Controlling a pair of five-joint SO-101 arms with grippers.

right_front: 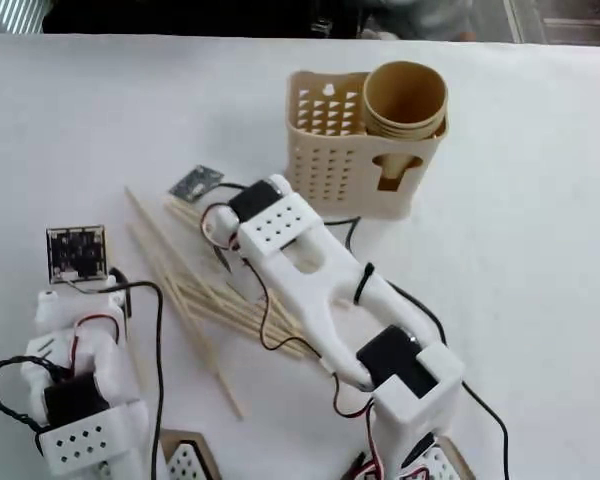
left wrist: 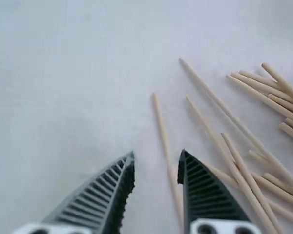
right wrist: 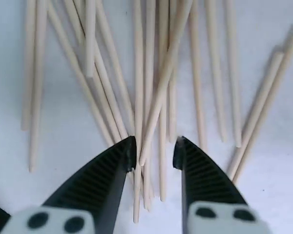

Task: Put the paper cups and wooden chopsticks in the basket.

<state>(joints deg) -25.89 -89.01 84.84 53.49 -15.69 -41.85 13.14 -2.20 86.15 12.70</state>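
A cream perforated basket (right_front: 330, 150) stands at the back of the table, with stacked paper cups (right_front: 405, 100) inside it. Wooden chopsticks (right_front: 195, 295) lie scattered in front of it, to the left. My right gripper (right wrist: 154, 146) is open low over the pile, and a few chopsticks (right wrist: 151, 73) run between its fingers. In the high view the right arm (right_front: 310, 260) stretches from the front right to the pile. My left gripper (left wrist: 156, 170) is open with a single chopstick (left wrist: 162, 131) lying between its fingers, beside more chopsticks (left wrist: 263, 97). The left arm (right_front: 75, 400) sits at the front left.
A small square circuit board (right_front: 77, 252) lies at the left, near the left arm. Another small board (right_front: 195, 182) lies just left of the basket. Cables trail from both arms over the white table (right_front: 520, 250).
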